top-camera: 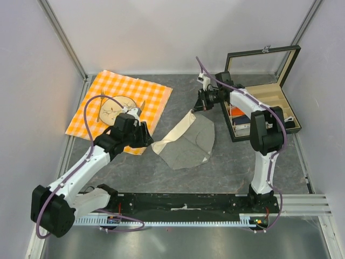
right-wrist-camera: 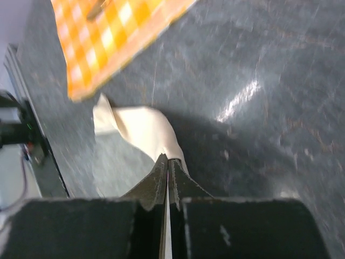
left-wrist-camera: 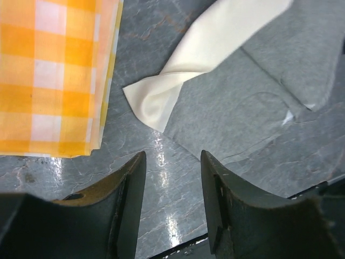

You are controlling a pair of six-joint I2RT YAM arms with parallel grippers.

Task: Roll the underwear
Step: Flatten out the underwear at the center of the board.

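Note:
The underwear [top-camera: 190, 143] is a grey cloth with a cream-white strip [top-camera: 175, 134] along its left edge, lying in the middle of the table. My right gripper [top-camera: 200, 106] is shut on the far end of the cream strip [right-wrist-camera: 151, 129] and lifts that corner off the table. My left gripper [top-camera: 145, 136] is open and empty, well above the table just left of the strip's near end [left-wrist-camera: 156, 105]. The grey body [left-wrist-camera: 253, 91] spreads to the right of my left fingers [left-wrist-camera: 215, 183].
An orange-and-white checked cloth [top-camera: 143, 91] with a plate [top-camera: 108, 110] on it lies at the back left, its edge close to my left gripper [left-wrist-camera: 70, 75]. An open black box [top-camera: 269, 97] holding small garments stands at the right.

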